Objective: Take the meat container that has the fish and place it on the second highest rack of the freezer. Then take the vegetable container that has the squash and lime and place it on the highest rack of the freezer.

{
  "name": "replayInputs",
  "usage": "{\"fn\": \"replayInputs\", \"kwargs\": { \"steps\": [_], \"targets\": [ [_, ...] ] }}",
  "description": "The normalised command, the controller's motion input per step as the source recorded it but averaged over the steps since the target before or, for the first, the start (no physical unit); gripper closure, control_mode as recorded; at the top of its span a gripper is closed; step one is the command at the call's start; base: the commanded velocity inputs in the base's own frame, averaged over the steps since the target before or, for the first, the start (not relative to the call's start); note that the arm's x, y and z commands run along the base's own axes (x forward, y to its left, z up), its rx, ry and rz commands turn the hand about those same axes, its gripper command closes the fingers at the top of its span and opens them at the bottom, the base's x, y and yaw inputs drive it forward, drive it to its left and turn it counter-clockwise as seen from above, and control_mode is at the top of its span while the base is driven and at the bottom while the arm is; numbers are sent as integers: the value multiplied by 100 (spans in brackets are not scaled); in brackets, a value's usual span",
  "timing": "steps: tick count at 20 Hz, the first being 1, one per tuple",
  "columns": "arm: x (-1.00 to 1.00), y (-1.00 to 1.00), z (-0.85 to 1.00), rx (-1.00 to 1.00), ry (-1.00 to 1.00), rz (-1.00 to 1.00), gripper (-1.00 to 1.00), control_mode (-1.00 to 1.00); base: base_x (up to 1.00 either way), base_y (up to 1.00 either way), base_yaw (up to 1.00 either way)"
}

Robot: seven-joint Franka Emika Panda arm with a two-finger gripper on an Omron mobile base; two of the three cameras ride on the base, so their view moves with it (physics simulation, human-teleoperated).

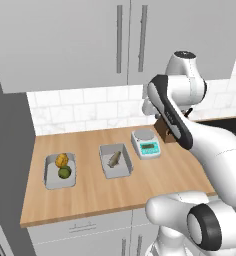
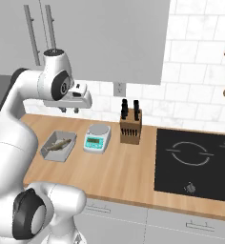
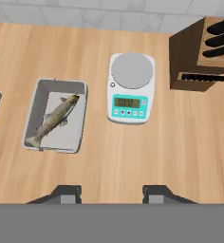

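The meat container (image 1: 115, 160) (image 2: 58, 145) (image 3: 55, 115) is a grey open tray with a whole fish (image 3: 54, 118) lying in it, at the middle of the wooden counter. To its left sits the vegetable container (image 1: 60, 170), holding a yellow squash (image 1: 61, 159) and a green lime (image 1: 64, 172). My gripper (image 3: 112, 193) (image 2: 69, 110) hangs high above the counter, pointing down, open with nothing between its fingers. It is above and to the right of the fish tray, near the scale. The freezer and its racks are out of view.
A white kitchen scale (image 1: 146, 143) (image 3: 130, 88) stands right of the fish tray, with a wooden knife block (image 2: 131, 127) (image 3: 204, 54) beyond it. A black cooktop (image 2: 200, 164) lies further right. Wall cabinets (image 1: 90, 40) hang overhead. A tall grey panel (image 1: 5, 150) bounds the counter's left end.
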Motion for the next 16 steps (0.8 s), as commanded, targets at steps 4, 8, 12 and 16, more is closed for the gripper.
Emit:
{"fn": "replayInputs", "kwargs": {
  "steps": [4, 8, 12, 16],
  "targets": [
    [0, 0, -16, 0, 0, 3, -100, -100, 0, 0, 0],
    [0, 10, -36, -5, 0, 41, -100, -100, 0, 0, 0],
    [2, 14, -48, 1, 3, 71, -100, -100, 0, 0, 0],
    [1, 36, -54, 0, 5, 75, -100, -100, 0, 0, 0]
  ]
}}
